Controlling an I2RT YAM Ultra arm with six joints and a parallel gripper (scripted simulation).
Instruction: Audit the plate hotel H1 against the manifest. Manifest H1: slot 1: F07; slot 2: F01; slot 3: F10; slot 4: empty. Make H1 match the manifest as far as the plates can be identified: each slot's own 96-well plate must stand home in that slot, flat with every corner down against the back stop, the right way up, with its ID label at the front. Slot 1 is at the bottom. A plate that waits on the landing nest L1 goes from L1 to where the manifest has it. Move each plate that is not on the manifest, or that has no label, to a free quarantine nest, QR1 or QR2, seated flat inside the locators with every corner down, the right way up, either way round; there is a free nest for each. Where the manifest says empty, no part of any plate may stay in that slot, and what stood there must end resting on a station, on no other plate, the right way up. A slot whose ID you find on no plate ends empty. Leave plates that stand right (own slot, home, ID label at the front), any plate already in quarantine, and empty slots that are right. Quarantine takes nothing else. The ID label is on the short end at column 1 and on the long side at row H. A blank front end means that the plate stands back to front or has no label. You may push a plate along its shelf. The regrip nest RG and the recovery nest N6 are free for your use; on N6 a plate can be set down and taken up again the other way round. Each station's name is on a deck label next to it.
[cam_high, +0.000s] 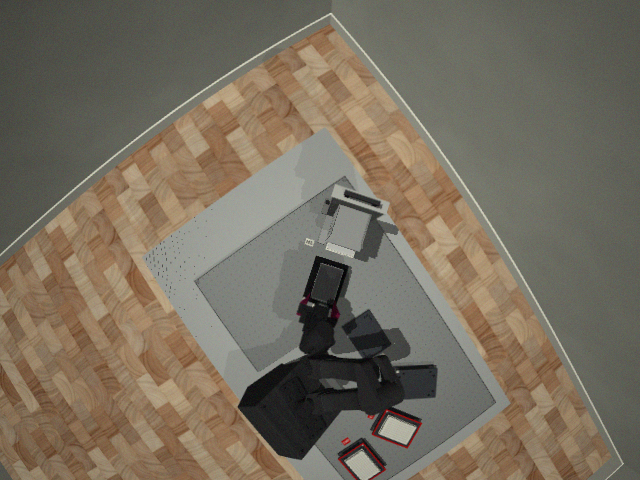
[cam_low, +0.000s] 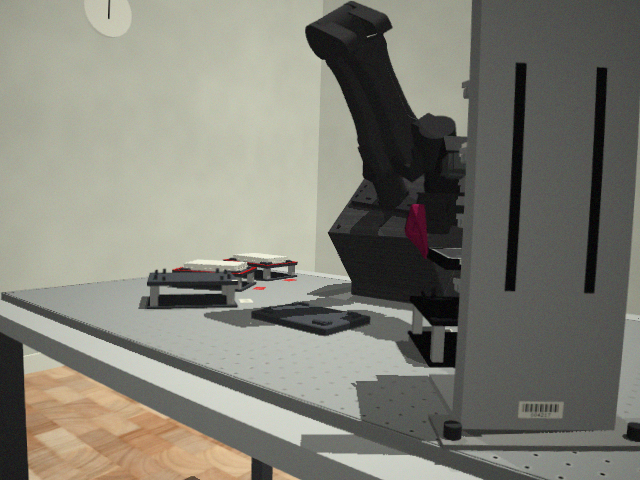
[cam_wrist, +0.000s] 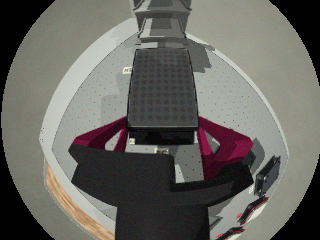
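Note:
My gripper (cam_wrist: 162, 120) is shut on the near end of a dark grey 96-well plate (cam_wrist: 162, 87), with one magenta finger on each long side. In the top view the plate (cam_high: 326, 281) points from the gripper (cam_high: 319, 308) toward the grey plate hotel H1 (cam_high: 351, 222). In the side view the plate (cam_low: 445, 256) hangs level a little above a black nest on posts (cam_low: 434, 310) in front of the hotel (cam_low: 547, 217), which hides most of it. I read no label on the plate. A white plate edge (cam_high: 340, 250) shows at the hotel's front.
Two red-edged quarantine nests each carry a white plate (cam_high: 396, 427) (cam_high: 361, 459), also in the side view (cam_low: 260, 257) (cam_low: 215, 266). A flat dark nest (cam_high: 367, 330) (cam_low: 310, 317) and a raised dark nest (cam_high: 418, 380) (cam_low: 191, 284) stand empty. The arm's base (cam_high: 284, 408) is close by.

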